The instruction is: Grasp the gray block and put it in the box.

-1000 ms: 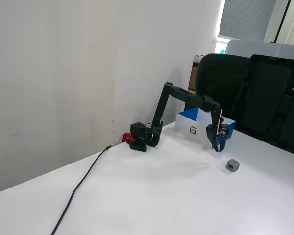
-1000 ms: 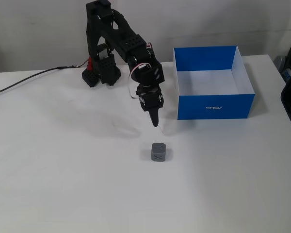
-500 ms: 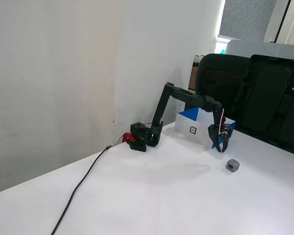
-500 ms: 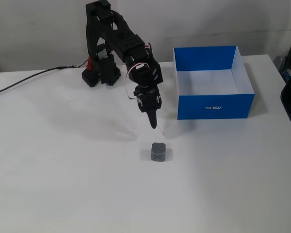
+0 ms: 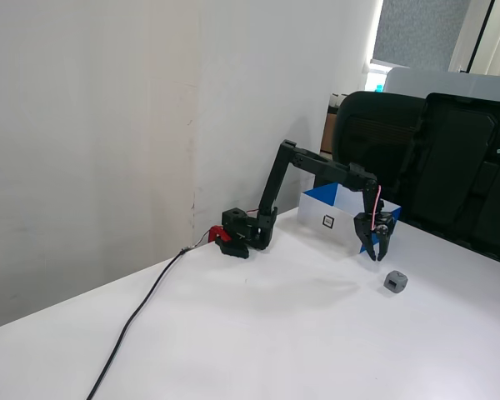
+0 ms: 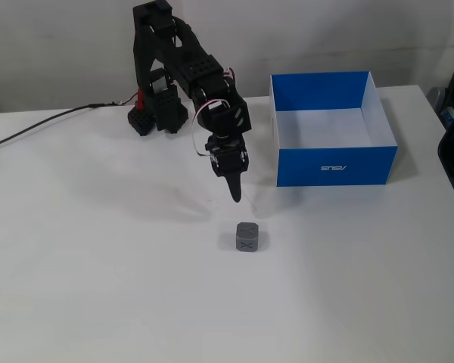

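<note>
The gray block [image 5: 395, 282] [image 6: 247, 237] is a small cube with a dark X on its face, resting alone on the white table. My gripper [image 5: 374, 254] [image 6: 235, 198] points down and hangs above the table just short of the block, a little toward the arm base; nothing is in it. From the side its two fingers stand apart, so it is open; the other fixed view sees it edge-on. The box [image 5: 327, 218] [image 6: 337, 166] stands beside the gripper, blue outside and white inside, with a white side bearing a black square mark.
The arm base [image 5: 242, 233] [image 6: 153, 113] is clamped near the wall, with a black cable [image 5: 142, 312] [image 6: 38, 128] trailing across the table. Black office chairs [image 5: 450, 158] stand behind the table edge beyond the box.
The gripper has shifted slightly away from the box and sunk a little toward the table. Block and box have not moved.
</note>
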